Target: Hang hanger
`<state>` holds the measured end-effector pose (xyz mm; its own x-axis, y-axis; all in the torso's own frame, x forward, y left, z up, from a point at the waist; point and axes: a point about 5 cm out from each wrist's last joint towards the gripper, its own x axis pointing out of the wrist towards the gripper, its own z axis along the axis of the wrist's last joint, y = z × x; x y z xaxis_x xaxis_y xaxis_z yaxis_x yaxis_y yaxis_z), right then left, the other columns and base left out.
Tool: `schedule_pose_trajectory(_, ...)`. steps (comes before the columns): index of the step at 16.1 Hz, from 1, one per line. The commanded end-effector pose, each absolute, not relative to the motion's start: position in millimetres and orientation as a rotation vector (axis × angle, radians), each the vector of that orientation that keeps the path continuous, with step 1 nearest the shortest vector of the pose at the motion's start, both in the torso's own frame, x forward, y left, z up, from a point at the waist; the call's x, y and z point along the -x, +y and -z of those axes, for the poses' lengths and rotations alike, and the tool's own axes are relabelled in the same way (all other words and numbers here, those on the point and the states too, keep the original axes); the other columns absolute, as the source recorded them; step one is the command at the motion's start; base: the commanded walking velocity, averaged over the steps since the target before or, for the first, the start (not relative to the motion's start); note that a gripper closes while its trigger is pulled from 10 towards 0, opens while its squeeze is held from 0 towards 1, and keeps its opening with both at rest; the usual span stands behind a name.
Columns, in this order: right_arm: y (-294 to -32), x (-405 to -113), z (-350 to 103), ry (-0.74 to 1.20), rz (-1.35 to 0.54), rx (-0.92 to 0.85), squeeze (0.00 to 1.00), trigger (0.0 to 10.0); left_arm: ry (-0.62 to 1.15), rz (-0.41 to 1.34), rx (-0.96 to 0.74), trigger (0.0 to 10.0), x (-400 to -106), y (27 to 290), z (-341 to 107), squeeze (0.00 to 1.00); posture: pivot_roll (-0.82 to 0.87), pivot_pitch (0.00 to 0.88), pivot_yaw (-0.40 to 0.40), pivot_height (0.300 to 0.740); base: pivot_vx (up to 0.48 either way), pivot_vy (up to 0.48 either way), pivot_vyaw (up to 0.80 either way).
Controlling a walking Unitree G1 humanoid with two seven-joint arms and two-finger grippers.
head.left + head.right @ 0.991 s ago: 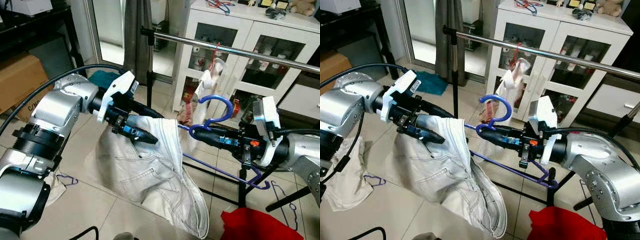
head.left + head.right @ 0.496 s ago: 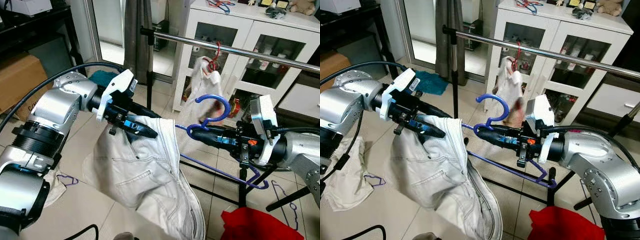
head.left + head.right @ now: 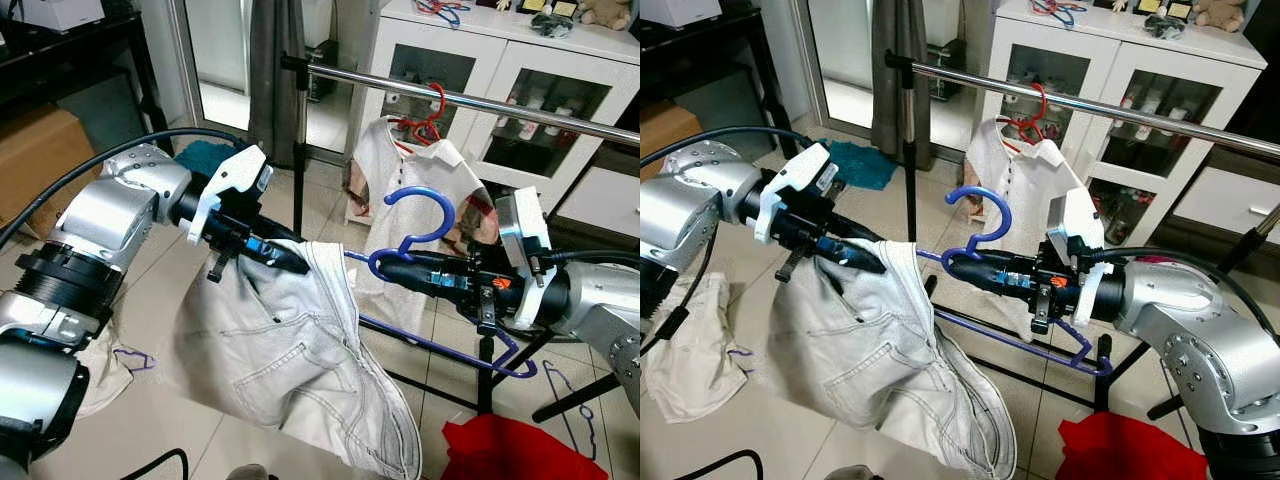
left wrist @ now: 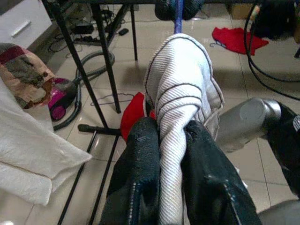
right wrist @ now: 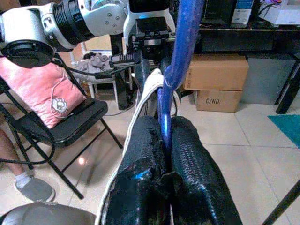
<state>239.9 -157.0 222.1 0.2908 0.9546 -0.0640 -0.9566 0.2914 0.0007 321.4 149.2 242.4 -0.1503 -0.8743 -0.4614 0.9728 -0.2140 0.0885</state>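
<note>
We have pale jeans (image 3: 300, 350) draped over a blue hanger (image 3: 420, 235), held below the steel rail (image 3: 480, 102). They look heavy and floppy, likely to slide. Our left gripper (image 3: 285, 257) pinches the waistband; our right gripper (image 3: 965, 268) clamps the stiff, slick hanger neck, the sensible hold.

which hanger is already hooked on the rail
The red hanger carrying the white shirt; the blue hanger is below the rail, clamped in the right hand.

Jeans (image 3: 300, 360) left of hanger (image 3: 415, 225), rail (image 3: 480, 100) behind, cabinet (image 3: 520, 90) beyond
</note>
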Motion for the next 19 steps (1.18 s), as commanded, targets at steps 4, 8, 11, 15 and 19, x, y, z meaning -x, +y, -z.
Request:
schedule_pose_trajectory(4, -148, -237, -244, -0.081, -1.294, 0.088, 0.0, 10.0, 0.269, 1.739, -0.463, 0.0, -316, 149, -234, 0.0, 0.1, 0.0, -0.019, 0.74, 0.0, 0.0, 0.0)
schedule_pose_trajectory(8, -157, -241, -241, -0.106, -1.194, -0.03, 1.0, 10.0, 0.238, 1.646, -0.394, 0.0, -311, 162, -226, 0.0, 0.1, 0.0, -0.023, 0.74, 0.0, 0.0, 0.0)
schedule_pose_trajectory(11, -178, -249, -256, -0.238, -1.041, -0.162, 1.0, 10.0, 0.245, 1.557, -0.365, 0.0, -307, 179, -220, 0.0, 0.1, 0.0, -0.023, 0.74, 0.0, 0.0, 0.0)
schedule_pose_trajectory(15, -181, -220, -238, -0.065, -1.204, -0.146, 1.0, 10.0, 0.225, 1.43, -0.363, 0.0, -305, 203, -226, 0.0, 0.09, 0.0, -0.023, 0.74, 0.0, 0.0, 0.0)
schedule_pose_trajectory(19, -178, -202, -197, 0.217, -1.269, -0.048, 1.0, 10.0, 0.187, 1.391, -0.358, 0.0, -302, 213, -240, 0.0, 0.1, 0.0, -0.034, 0.74, 0.0, 0.0, 0.0)
